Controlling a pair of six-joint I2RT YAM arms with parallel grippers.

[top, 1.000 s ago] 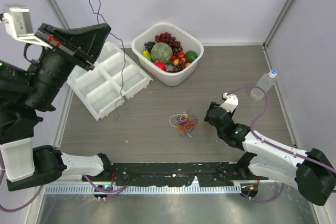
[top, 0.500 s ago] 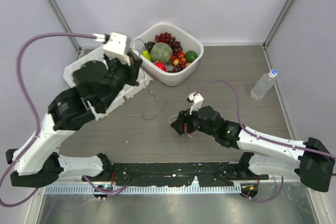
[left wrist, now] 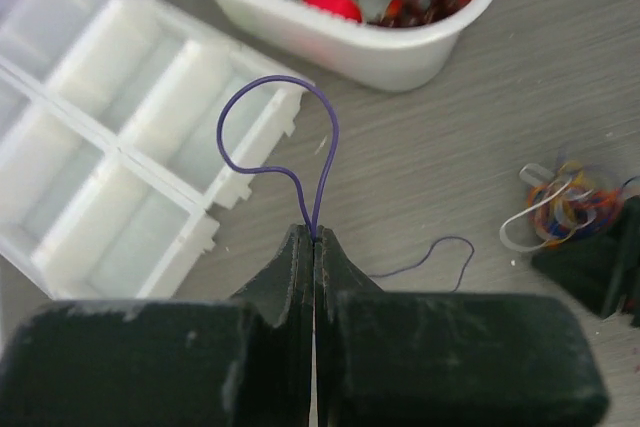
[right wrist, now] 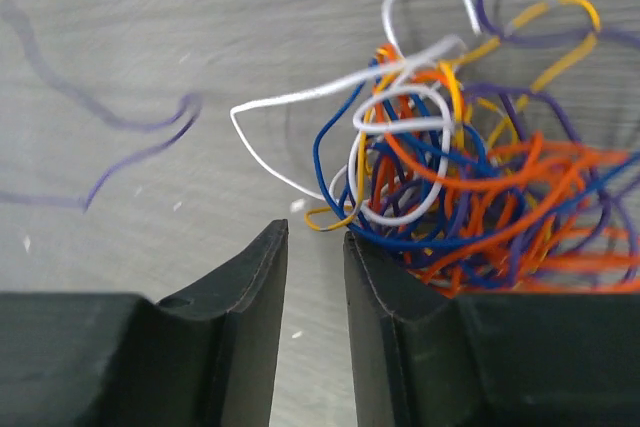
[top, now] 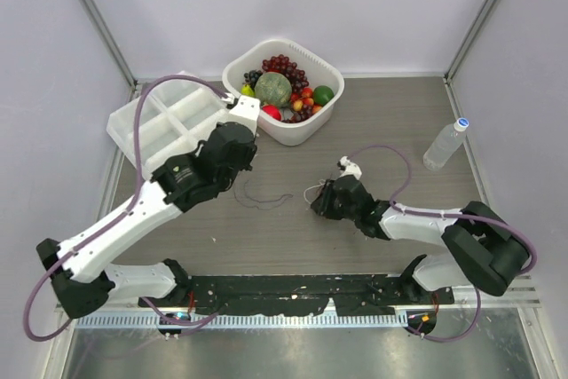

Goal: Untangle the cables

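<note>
White plastic compartment tray (top: 146, 126), far left corner of the desk (top: 399, 113); probably set there to take sorted strands. Left end effector (left wrist: 314, 239): jaws pressed fully together on one purple cable (left wrist: 282, 79). The cable rises from the tips in an open loop, and its loose tail trails over the desk toward the middle. It is judged to be held this way to draw the single strand away from the rest. The fingers hide how much cable sits inside the grip. White basket (top: 293, 137) of fruit, middle of the far edge; no part in the task, and cut off at the top of the left wrist view. Tangle of cables (right wrist: 470, 197): orange, blue, yellow, white and purple strands knotted together, middle of the desk, to the right of the purple tail and seemingly apart from it. In the overhead view the right arm covers most of it. Right end effector (right wrist: 315, 237): low over the desk at the left fringe of the tangle, jaws narrowed to a slim gap with nothing plainly caught between them. A yellow loop lies just at the tips; whether it is inside the gap cannot be told. The position suggests it is there to pin the tangle or pick out another strand. Clear bottle (top: 444, 142), standing by the right edge; contents not readable.
</note>
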